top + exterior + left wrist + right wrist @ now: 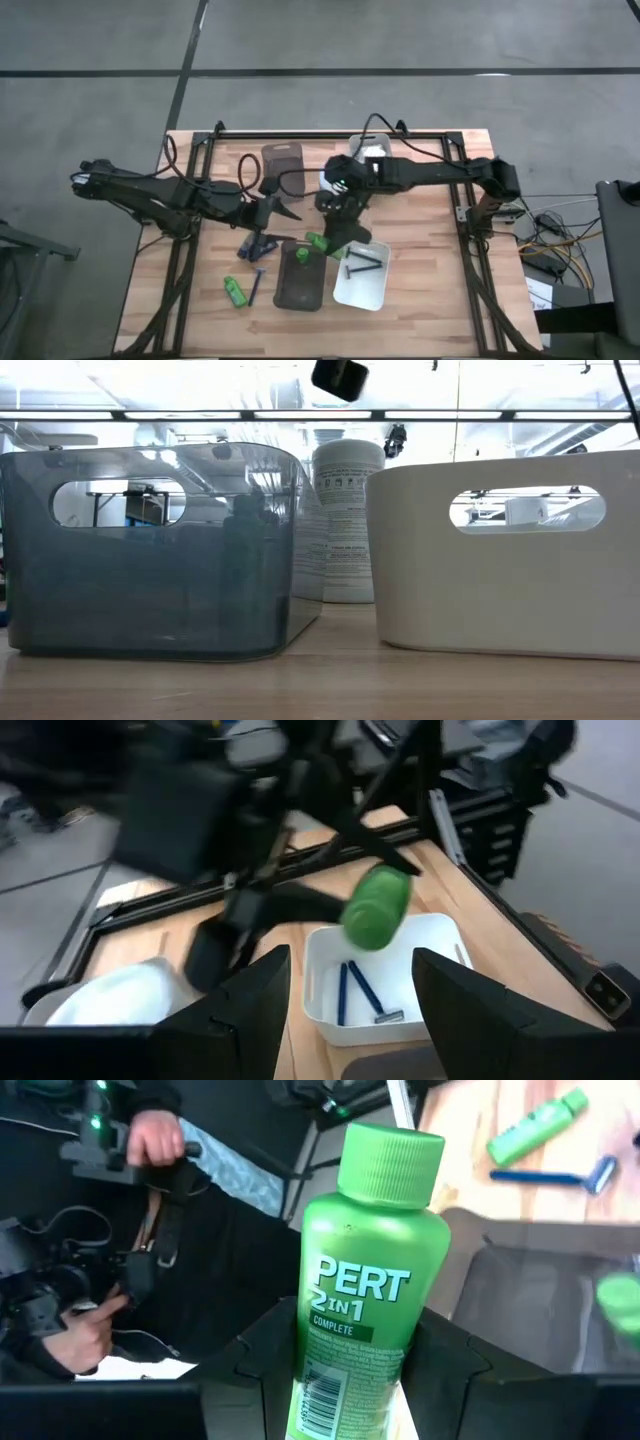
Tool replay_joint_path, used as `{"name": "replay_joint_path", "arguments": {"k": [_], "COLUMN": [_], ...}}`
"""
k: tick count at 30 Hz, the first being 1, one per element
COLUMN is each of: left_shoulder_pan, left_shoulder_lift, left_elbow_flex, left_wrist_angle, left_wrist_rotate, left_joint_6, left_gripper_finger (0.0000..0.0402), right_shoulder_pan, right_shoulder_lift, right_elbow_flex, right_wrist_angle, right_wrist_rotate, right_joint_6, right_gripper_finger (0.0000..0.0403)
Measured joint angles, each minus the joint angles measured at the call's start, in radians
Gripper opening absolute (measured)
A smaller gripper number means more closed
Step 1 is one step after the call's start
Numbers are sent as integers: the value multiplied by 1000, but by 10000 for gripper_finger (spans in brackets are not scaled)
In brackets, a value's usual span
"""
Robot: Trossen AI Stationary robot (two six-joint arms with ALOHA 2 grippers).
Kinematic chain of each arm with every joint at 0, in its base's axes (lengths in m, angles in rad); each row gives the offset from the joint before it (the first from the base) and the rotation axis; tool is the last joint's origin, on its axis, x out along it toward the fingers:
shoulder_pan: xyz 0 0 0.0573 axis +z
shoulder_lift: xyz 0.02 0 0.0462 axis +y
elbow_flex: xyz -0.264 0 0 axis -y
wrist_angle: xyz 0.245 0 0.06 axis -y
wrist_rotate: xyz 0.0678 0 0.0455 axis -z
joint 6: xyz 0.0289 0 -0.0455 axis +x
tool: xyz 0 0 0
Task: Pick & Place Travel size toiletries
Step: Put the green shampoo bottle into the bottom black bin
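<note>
Hovering over the table's left half, the left gripper [283, 209] holds nothing; its fingers [250, 1010] stand spread, with empty air between them. Below it, toward the table's front-left, lie 1 green bottle [234, 291], a blue razor [256, 284] just beside it, and a navy tube [255, 245] a little farther back.

In the middle sits the grey tray [300, 290], with 1 green bottle [300, 256] resting at its back end. Just right of it stands the white tray [362, 290], near the table's front edge, holding 2 dark razors [365, 260].

The right gripper [335, 235] hangs above the gap between the 2 trays, its fingers clamped on a third green bottle [367, 1280], held around the lower body with the cap pointing away from the wrist. The right arm reaches in from the table's right edge.

This bottle looks like light, stiff plastic with a smooth, glossy skin, so it could slip or pivot between the pads if squeezed too gently; it should not break if dropped. Its flattened body gives the best hold, across the broad faces near the middle, though the fingers now press its narrow sides. The ridged cap would be a poorer spot, being narrower and round. The razors are thin and lie flat, and would likely need a pinch across the handle.
</note>
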Motion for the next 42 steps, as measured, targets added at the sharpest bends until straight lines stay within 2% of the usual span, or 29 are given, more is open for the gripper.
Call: {"name": "replay_joint_path", "arguments": {"k": [8, 18, 31, 38, 42], "left_shoulder_pan": [0, 2, 2, 2, 1], "left_shoulder_lift": [42, 94, 93, 91, 87], "left_elbow_flex": [-3, 2, 2, 2, 0], "left_wrist_angle": [42, 88, 99, 83, 27], "left_wrist_rotate": [19, 93, 97, 96, 110], "left_joint_6": [141, 166, 198, 154, 92], "left_gripper_finger": [215, 213, 128, 124, 123], "right_shoulder_pan": [-23, -34, -34, -35, -44], "right_shoulder_lift": [100, 127, 128, 128, 115], "right_elbow_flex": [134, 179, 178, 178, 178], "right_wrist_angle": [-2, -9, -7, -13, -95], "right_wrist_rotate": [-82, -100, -98, -92, -84], "right_joint_6": [-27, -40, -41, -37, -71], "right_gripper_finger": [136, 135, 139, 181, 216]}}
